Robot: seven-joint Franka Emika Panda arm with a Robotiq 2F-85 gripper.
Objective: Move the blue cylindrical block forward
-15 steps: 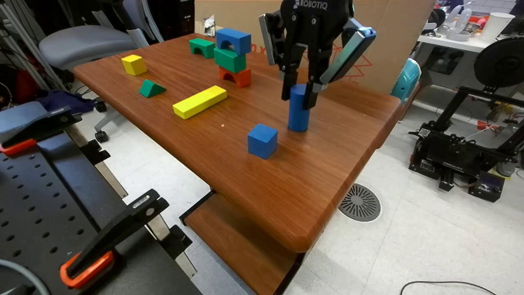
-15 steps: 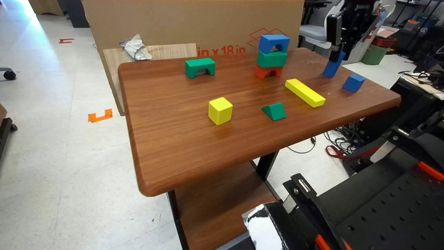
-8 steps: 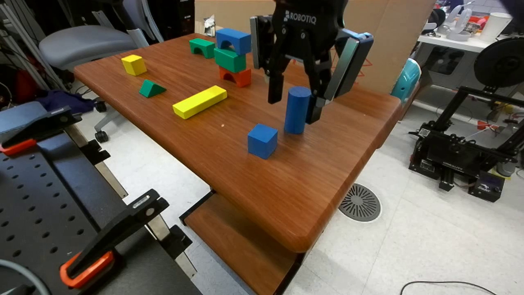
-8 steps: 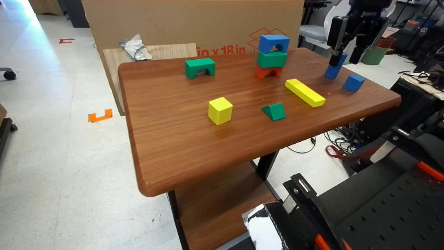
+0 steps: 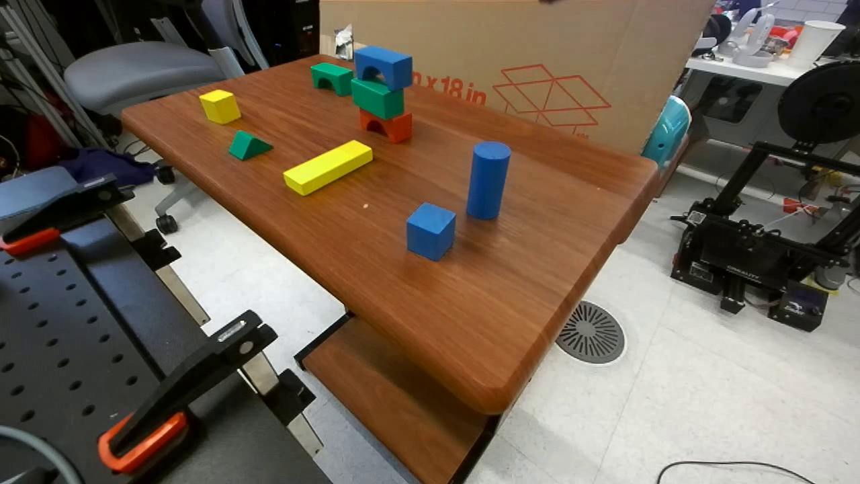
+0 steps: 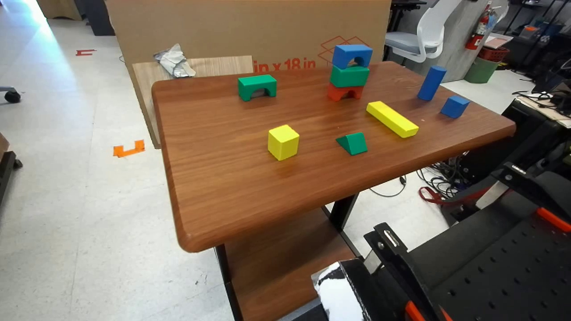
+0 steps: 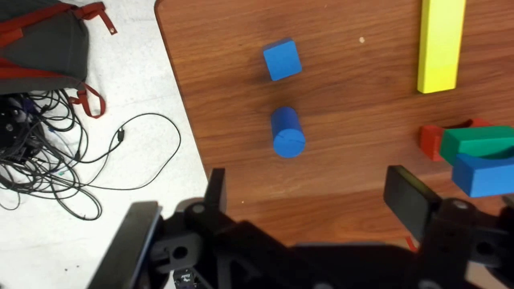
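The blue cylindrical block (image 5: 488, 181) stands upright on the brown table and leans on nothing. It shows in both exterior views, and in the wrist view the blue cylindrical block (image 7: 287, 130) is seen from above. My gripper (image 7: 309, 180) is spread wide with bare table between its fingers (image 7: 409, 200). It hangs above the table, clear of the block, which lies beyond the fingertips in the wrist view. Both exterior views have lost the gripper, apart from a possible dark sliver at one top edge.
A small blue cube (image 5: 431, 232) sits close to the cylinder. A stack of red, green and blue blocks (image 5: 379, 97) stands farther along, with a yellow bar (image 5: 328, 168), green wedge (image 6: 352, 143), yellow cube (image 6: 283, 142) and green arch (image 6: 257, 87). Cardboard (image 6: 250, 31) borders one side.
The gripper went from shut on the cylinder to open, then rose out of both exterior views. The cylinder shifted slightly toward the blue cube as the fingers parted and has stayed upright since.
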